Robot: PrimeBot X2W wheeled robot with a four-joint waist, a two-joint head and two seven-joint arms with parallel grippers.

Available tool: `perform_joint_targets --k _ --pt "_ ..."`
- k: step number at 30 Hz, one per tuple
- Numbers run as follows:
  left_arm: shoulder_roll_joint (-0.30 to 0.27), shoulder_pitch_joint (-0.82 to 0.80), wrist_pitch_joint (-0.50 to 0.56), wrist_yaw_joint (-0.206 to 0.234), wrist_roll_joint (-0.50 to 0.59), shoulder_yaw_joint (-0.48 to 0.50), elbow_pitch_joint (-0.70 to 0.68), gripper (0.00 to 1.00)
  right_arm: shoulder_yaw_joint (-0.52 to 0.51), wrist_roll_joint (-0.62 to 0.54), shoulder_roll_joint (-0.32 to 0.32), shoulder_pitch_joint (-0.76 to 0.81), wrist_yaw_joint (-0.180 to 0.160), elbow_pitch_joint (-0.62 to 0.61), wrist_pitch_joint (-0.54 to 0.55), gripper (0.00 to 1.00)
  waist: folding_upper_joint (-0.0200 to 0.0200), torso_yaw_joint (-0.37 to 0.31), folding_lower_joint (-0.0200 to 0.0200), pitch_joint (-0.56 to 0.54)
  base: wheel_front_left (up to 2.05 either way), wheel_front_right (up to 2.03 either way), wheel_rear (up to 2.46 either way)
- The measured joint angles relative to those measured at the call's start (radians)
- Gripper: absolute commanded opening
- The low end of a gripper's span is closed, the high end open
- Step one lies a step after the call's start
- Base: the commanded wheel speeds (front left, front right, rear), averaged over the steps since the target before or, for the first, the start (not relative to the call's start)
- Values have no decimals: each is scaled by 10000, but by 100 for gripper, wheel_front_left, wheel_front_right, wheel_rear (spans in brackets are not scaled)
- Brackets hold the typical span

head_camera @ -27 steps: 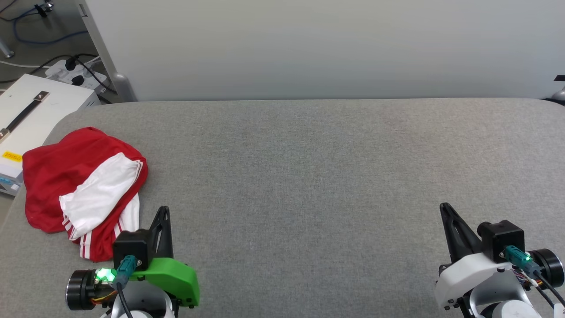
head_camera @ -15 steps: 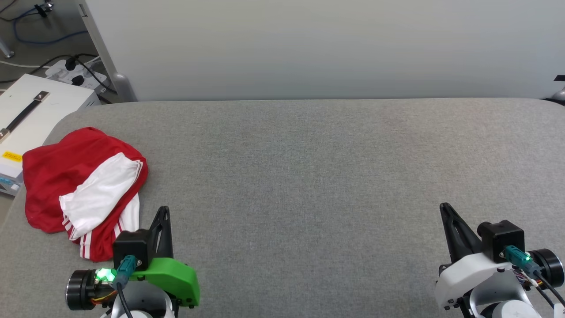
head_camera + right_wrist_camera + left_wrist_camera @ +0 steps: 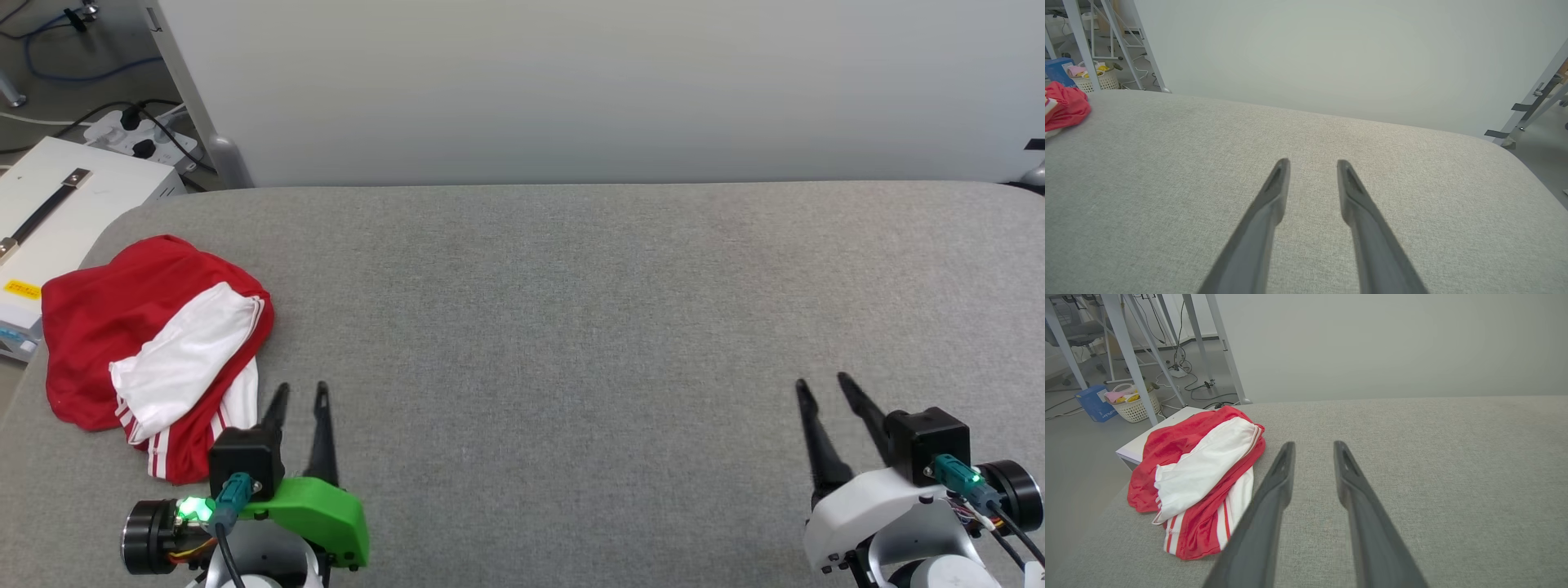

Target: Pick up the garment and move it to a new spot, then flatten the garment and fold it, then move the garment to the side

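- Head view: a grey padded surface (image 3: pixel 571 327) takes up most of the work area, with a pale wall panel (image 3: pixel 571 82) standing behind its far edge.
- Garment (image 3: pixel 106 327): a red shirt lies bunched in a heap at the left end of the surface. Its outer part reaches the rounded edge next to a white box (image 3: pixel 65 204). Whether any cloth hangs past the edge cannot be told.
- Sleeve (image 3: pixel 188 343): a white sleeve with red stripes lies folded across the top of the heap, on the side facing the robot.
- Left claw (image 3: pixel 301 388): parted, holding nothing. It sits just beside the near right edge of the heap, with its fingers pointing along the bare surface and not at the cloth.
- Right claw (image 3: pixel 822 382): parted, holding nothing. It sits over bare surface, well apart from the heap.
- Status, judged: the pick-up step has not begun.
- Risk 1: a push towards the left could slide the heap off the edge, because the cloth already lies at the rim.
- Risk 2: a shallow pinch may catch the loose sleeve alone. The rest would then trail, twist or drop during the move.
- Risk 3: a steep descent may snag the fingertips in the padded cover and lift it together with the cloth.
- Risk 4: a one-sided lift leaves the shirt bundled, which makes flattening harder.
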State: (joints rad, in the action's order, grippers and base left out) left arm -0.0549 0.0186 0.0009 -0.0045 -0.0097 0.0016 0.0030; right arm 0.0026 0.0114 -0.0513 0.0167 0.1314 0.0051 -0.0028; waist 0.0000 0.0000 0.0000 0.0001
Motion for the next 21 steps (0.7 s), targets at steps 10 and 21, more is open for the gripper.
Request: perform_joint_targets --k 10,21 --pt "0 0 -196 58 -178 27 -48 100 -125 305 0 0 0 -180 -207 100 0 -9 0 28 0 0 0" --pt "0 0 -441 102 -240 40 -79 100 -159 476 0 2 0 -332 -433 100 0 -27 0 33 0 0 0"
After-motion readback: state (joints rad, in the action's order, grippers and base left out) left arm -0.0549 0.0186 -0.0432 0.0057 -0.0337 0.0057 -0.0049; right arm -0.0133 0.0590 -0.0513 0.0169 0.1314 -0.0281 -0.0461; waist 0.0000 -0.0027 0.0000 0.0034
